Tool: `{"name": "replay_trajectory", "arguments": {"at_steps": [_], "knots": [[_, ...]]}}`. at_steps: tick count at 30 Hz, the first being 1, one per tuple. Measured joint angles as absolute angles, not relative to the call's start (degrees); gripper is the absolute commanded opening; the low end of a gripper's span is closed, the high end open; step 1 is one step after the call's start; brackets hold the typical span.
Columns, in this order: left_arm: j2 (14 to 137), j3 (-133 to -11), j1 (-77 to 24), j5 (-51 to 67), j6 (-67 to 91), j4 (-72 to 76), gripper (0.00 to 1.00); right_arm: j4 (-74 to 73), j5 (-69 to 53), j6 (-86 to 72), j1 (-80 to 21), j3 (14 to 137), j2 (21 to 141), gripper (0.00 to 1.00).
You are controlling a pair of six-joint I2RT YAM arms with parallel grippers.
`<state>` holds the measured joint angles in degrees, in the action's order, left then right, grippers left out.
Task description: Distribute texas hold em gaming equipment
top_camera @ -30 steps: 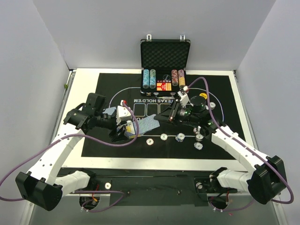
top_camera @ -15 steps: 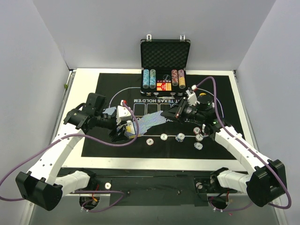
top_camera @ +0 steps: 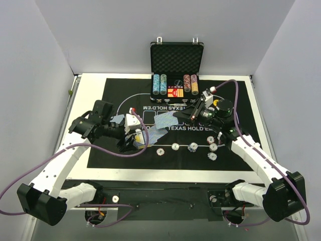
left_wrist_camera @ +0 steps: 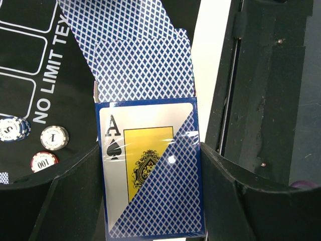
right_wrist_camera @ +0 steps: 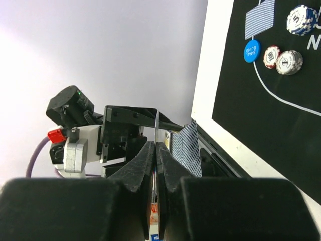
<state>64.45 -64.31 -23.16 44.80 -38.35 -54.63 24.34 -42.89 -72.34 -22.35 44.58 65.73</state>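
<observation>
My left gripper (left_wrist_camera: 150,193) is shut on a blue card box (left_wrist_camera: 150,170) printed with an ace of spades. Blue-backed playing cards (left_wrist_camera: 143,70) fan out of its open top. The box (top_camera: 136,138) hangs over the mat's left half. My right gripper (right_wrist_camera: 156,150) is shut on one playing card (top_camera: 165,122), which shows edge-on between its pads and reaches toward the deck. Several poker chips (top_camera: 192,147) lie in a row on the mat's near side. A blue small-blind button (right_wrist_camera: 251,50) sits beside two chips (right_wrist_camera: 281,59).
The black mat (top_camera: 115,90) covers most of the table. An open black case (top_camera: 176,55) with chip stacks (top_camera: 159,84) stands at the back. A face-down card (top_camera: 118,119) lies on the mat by my left wrist. The table's white border (top_camera: 150,173) runs along the near edge.
My right gripper has closed on a card and drawn back to the right, pulling it away from the deck. My left gripper has held the box still.
</observation>
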Motion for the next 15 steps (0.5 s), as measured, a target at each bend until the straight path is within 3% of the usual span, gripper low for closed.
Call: {"name": "replay_trajectory", "arguments": {"at_steps": [8, 15], "knots": [[64.45, -64.31, -23.16, 44.80, -38.35, -54.63, 0.03, 19.79, -42.52, -69.32, -17.02, 46.39, 66.08, 0.00], [64.45, -64.31, -23.16, 44.86, -38.35, -54.63, 0.03, 13.69, -37.12, -62.35, -2.87, 47.55, 73.03, 0.00]]}}
